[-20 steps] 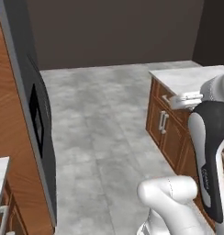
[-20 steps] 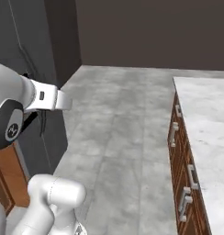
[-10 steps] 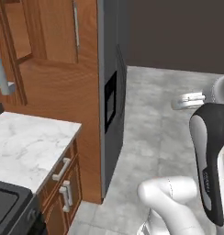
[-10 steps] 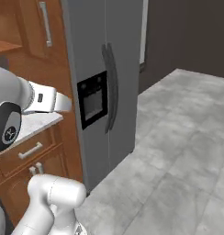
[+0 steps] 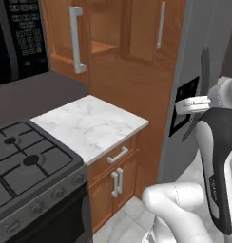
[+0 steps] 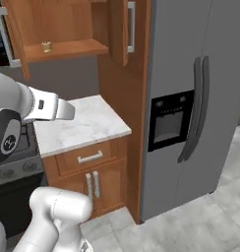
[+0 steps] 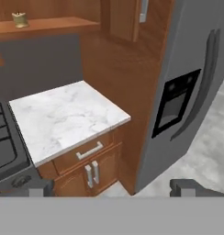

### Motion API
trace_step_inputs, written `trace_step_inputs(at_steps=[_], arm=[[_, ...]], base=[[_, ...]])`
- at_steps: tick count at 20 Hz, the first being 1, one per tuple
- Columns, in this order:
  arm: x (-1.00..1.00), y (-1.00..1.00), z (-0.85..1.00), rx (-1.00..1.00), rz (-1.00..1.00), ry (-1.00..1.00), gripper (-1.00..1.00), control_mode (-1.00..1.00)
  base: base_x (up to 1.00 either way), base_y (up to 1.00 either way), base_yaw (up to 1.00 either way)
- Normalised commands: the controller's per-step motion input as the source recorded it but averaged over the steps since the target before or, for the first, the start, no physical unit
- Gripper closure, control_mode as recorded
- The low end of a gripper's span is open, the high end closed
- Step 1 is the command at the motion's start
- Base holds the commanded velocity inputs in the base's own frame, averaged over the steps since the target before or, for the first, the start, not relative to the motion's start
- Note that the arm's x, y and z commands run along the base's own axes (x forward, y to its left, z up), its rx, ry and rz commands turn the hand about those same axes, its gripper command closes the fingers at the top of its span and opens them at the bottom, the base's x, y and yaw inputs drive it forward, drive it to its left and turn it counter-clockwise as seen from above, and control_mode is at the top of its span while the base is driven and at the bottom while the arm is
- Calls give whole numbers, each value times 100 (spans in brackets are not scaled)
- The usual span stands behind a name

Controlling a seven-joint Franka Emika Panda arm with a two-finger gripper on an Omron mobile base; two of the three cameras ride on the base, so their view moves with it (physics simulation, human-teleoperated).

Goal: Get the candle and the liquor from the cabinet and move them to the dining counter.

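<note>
Arm folded upright above its base, white links with a dark forearm section. Hand held level at mid-height, pointing forward.

Gripper (image 7: 112,187): jaws spread wide, nothing between them. Two dark finger tips (image 7: 187,187) well apart at the bottom of the hand view. Hand tilted slightly downward; no contact with anything.

We note warm brown wooden wall cabinet (image 6: 68,29), pale grey bar handles. Tiny tan-gold candle (image 6: 46,47) on brown shelf. Small slab counter (image 5: 89,126): white marble, grey veining. We see flat grey refrigerator (image 6: 191,98), black dispenser panel. Black stove (image 5: 27,166), dark burners. Floor (image 6: 200,226): mottled grey tile.
</note>
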Motion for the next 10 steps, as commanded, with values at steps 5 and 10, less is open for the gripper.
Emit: trace_step_inputs(at_steps=[5,10], arm=[[0,0,0,0,0,0,-100,100],[0,0,0,0,0,0,-100,100]], base=[[45,-71,43],[29,-75,31]])
